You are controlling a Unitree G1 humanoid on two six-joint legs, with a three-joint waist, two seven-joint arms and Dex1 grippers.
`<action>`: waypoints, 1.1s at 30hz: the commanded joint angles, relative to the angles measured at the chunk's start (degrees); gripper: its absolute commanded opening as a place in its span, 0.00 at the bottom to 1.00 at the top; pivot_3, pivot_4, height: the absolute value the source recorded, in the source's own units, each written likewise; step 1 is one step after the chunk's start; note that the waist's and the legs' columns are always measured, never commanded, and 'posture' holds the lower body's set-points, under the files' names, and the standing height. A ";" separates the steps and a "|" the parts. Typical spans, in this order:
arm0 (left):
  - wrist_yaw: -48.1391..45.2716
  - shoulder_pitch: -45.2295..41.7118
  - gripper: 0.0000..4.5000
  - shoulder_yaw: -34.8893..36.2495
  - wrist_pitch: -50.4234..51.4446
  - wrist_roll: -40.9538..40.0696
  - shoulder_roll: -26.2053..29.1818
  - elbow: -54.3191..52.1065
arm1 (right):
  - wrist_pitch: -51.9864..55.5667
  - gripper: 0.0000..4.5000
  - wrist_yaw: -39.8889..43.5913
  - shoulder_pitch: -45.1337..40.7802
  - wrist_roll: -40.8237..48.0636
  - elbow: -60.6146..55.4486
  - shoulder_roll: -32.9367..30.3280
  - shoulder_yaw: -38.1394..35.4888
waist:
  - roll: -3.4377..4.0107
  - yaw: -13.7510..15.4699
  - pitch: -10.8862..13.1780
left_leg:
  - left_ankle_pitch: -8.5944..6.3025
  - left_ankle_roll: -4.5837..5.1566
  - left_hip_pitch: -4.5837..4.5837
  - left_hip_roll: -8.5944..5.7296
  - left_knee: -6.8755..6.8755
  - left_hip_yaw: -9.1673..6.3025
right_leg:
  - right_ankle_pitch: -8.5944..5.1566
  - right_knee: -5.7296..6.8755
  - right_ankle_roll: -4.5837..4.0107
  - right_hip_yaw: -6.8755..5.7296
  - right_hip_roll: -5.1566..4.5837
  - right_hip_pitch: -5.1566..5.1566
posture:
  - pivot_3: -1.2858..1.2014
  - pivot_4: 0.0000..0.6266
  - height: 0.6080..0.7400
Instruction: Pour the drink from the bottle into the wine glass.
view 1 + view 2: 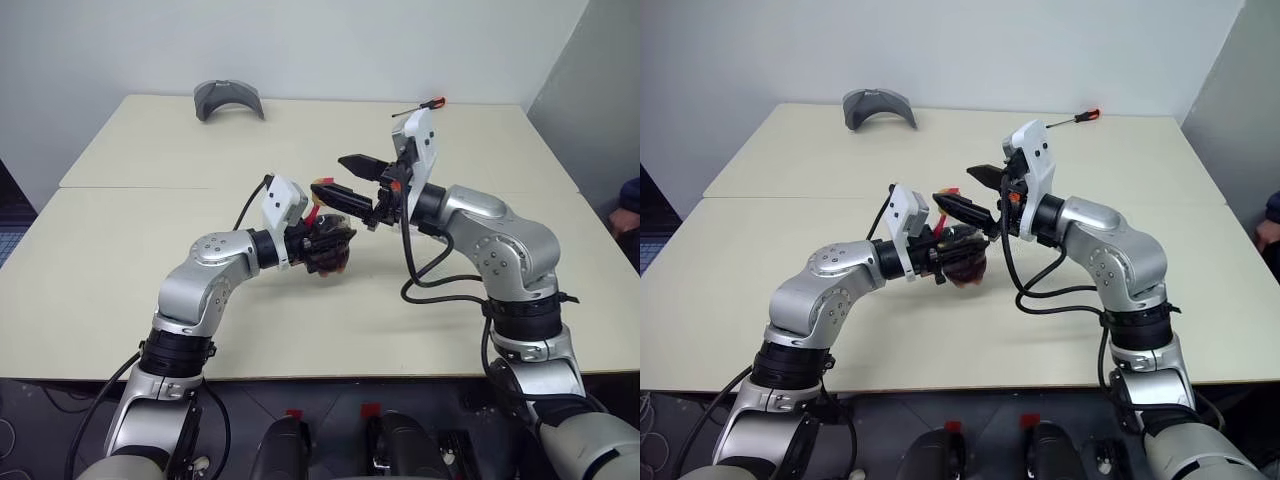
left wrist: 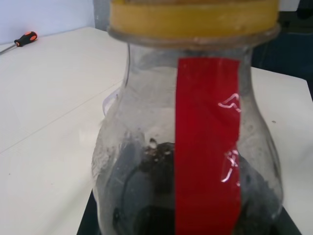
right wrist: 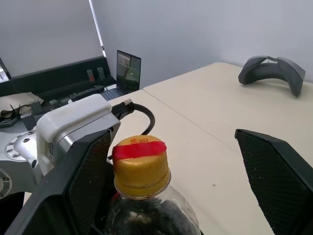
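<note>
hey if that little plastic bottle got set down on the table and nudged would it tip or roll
Probably steady upright: the bottle has a wide bulbous body under a narrow neck, and the drink sits low. It looks light, about half full, so a push would likely slide it. On its side, the rounded body would probably roll across the flat table.

Bottle [image 2: 146, 161] clear plastic, red label strip [image 2: 208, 147], yellow cap [image 3: 141, 166] with red tape on top. Drink [image 2: 146, 215] inside dark, almost black. Bench [image 1: 120, 270] pale cream. Screwdriver [image 2: 19, 40] handle orange and black. Grey curved object [image 3: 271, 71] at bench's far side. Hand fingers [image 3: 276, 171] black, textured.
</note>
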 commanded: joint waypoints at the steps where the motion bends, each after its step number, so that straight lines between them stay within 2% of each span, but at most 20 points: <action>1: -0.48 -1.86 0.32 0.55 -1.20 -0.22 0.05 -1.39 | -0.84 0.96 0.06 -1.81 0.58 -1.08 0.27 -0.29 | 0.00 0.00 0.00 | 0.00 0.00 0.00 0.00 0.00 0.00 | 0.00 0.00 0.00 0.00 0.00 0.00 | 0.52 0.24 1.00; 19: -0.52 -2.60 0.32 0.45 -0.85 -0.41 -0.16 -0.91 | 0.00 0.96 0.74 -2.70 1.24 0.52 1.07 0.57 | 0.00 -0.01 0.00 | 0.00 0.00 0.00 0.01 0.00 -0.01 | 0.00 0.01 0.00 0.00 0.01 0.00 | 0.52 0.24 1.00; 22: -0.81 -2.23 0.32 0.33 -0.73 -0.54 0.09 -1.51 | -0.13 0.83 0.76 -2.96 1.37 1.10 1.53 0.54 | 0.00 -0.01 0.00 | 0.00 0.00 0.00 0.01 -0.01 -0.01 | 0.00 0.00 0.00 0.00 0.01 0.00 | 0.52 0.24 1.00; 29: -1.16 -3.21 0.32 0.62 -1.46 -0.02 0.32 -0.25 | 1.73 0.30 1.00 -2.86 3.49 1.06 2.28 -0.46 | 0.00 -0.01 0.00 | 0.00 0.00 0.00 0.00 -0.01 -0.01 | 0.00 -0.01 -0.01 0.00 0.01 0.00 | 0.52 0.24 1.00; 33: -1.32 -3.44 0.32 0.73 -1.10 -0.14 0.32 -0.63 | 2.22 0.28 1.17 -2.79 4.38 0.94 2.22 -0.80 | 0.00 -0.01 0.00 | 0.00 0.00 0.00 0.00 0.00 0.00 | 0.00 0.00 0.00 0.00 0.01 0.00 | 0.52 0.24 1.00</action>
